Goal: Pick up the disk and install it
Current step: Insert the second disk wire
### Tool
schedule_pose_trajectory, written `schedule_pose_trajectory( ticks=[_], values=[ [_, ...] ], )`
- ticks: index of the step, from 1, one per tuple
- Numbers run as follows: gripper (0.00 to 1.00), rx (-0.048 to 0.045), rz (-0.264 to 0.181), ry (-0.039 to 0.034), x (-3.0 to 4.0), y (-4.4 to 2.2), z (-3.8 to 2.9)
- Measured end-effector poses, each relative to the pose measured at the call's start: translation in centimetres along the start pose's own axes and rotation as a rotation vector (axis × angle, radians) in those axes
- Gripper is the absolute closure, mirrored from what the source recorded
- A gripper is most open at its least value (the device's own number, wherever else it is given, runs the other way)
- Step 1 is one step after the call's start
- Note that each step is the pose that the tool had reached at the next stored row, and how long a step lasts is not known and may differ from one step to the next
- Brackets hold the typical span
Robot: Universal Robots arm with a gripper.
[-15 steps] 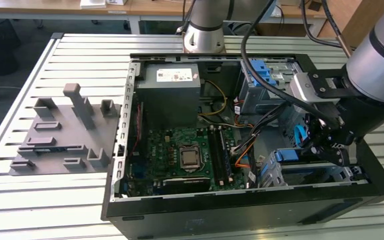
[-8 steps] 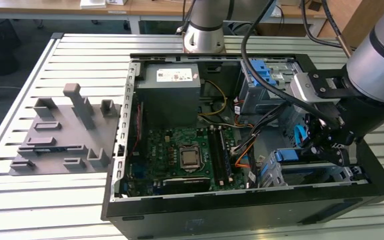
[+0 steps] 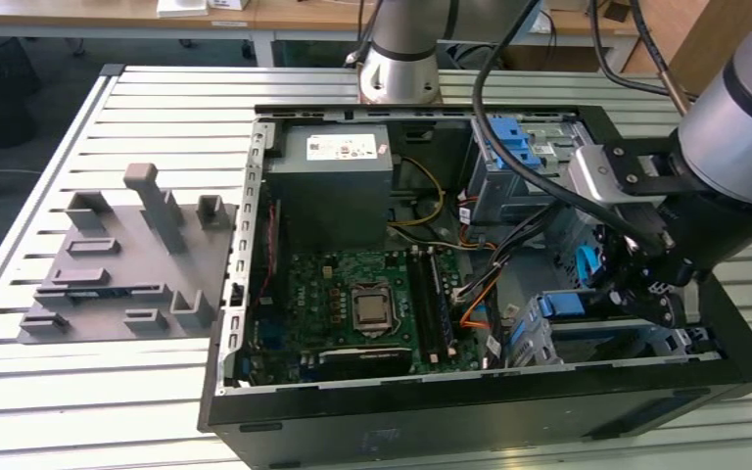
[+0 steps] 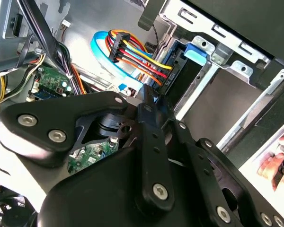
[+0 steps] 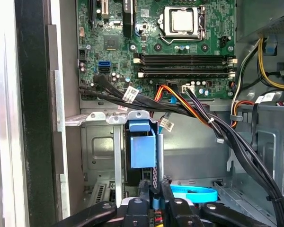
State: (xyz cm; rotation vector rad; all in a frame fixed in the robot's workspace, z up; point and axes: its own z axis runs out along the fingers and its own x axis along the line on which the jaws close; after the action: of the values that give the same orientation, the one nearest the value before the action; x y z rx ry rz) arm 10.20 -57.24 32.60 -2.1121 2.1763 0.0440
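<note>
A: In the exterior view, where is the arm working?

B: It is reaching into the open computer case [image 3: 481, 411] lying on the slatted table [image 3: 36, 392]. The gripper [image 3: 646, 284] is hanging over the drive cage at the exterior view's right, beside a blue carrier [image 3: 566, 305] seated in the bay. The motherboard [image 3: 350, 308] and the grey power supply [image 3: 334, 186] are sitting further toward the exterior view's left (a grey moulded fixture [image 3: 121, 259] is lying outside the case).

A: And the second wrist view?

B: The gripper's black linkage [image 4: 151, 156] is covering most of the foreground. Past it, a bundle of red, orange and yellow wires [image 4: 132, 54] is running to a black connector [image 4: 166, 78] at the metal bay, where a blue tab [image 4: 197, 52] is showing. A person's hand [image 4: 279, 163] is showing at the edge.

A: The first wrist view?

B: The disk [image 5: 143, 146], edge-on in its blue carrier, is standing upright in the metal cage [image 5: 99, 151], directly ahead of the gripper [image 5: 154, 198]. The fingers are lying close together there, touching the disk's end, though whether they are clamped on it I cannot tell.
</note>
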Motion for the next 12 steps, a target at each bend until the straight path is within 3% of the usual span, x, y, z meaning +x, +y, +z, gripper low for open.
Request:
schedule_pose_trajectory(
  ticks=[12],
  values=[
    [0.77, -0.0001, 0.0, -0.0037, -0.04, -0.01, -0.39]
  ],
)
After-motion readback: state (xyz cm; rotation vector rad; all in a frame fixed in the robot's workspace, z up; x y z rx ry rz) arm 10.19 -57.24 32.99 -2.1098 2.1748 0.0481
